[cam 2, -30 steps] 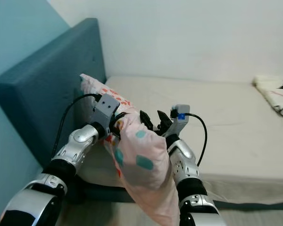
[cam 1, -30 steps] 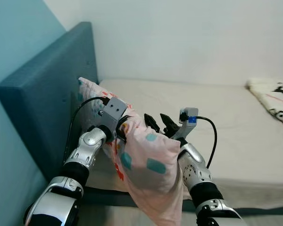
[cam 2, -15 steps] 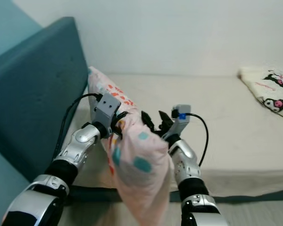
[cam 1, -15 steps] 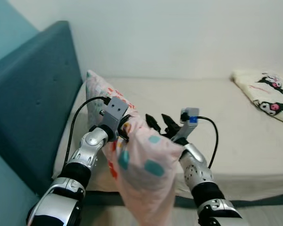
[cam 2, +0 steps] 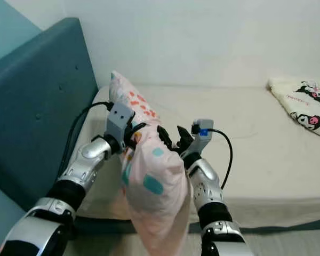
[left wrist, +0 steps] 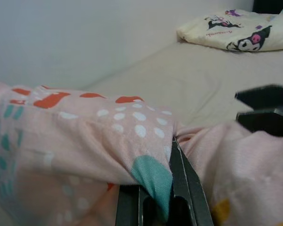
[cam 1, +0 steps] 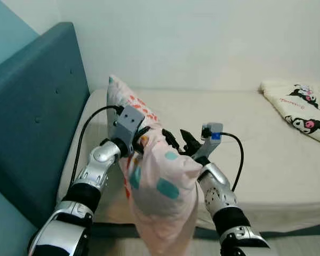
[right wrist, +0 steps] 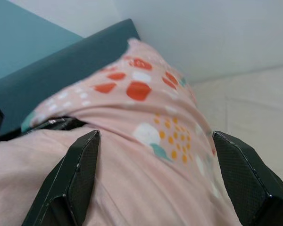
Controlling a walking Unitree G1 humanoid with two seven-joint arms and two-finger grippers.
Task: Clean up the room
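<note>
A pink pillow [cam 1: 160, 186] with teal, orange and white patches hangs between my arms above the near edge of the bed [cam 1: 240, 133]. Its upper corner [cam 1: 120, 93] points toward the teal headboard [cam 1: 32, 117]. My left gripper [cam 1: 140, 143] is shut on a fold of the pillow cover; in the left wrist view its black fingers [left wrist: 184, 183] pinch the fabric [left wrist: 108, 136]. My right gripper [cam 1: 178, 143] is open, its fingers [right wrist: 80, 174] spread beside the pillow [right wrist: 146, 141], touching its right flank.
A cream blanket with cartoon prints [cam 1: 301, 106] lies at the bed's far right. A white wall [cam 1: 202, 37] runs behind the bed. The beige mattress stretches bare between pillow and blanket. The headboard stands close on my left.
The camera has shifted, so the headboard sits further left. The pillow is raised slightly, its upper corner higher against the wall. The left gripper keeps its hold; the right stays spread.
</note>
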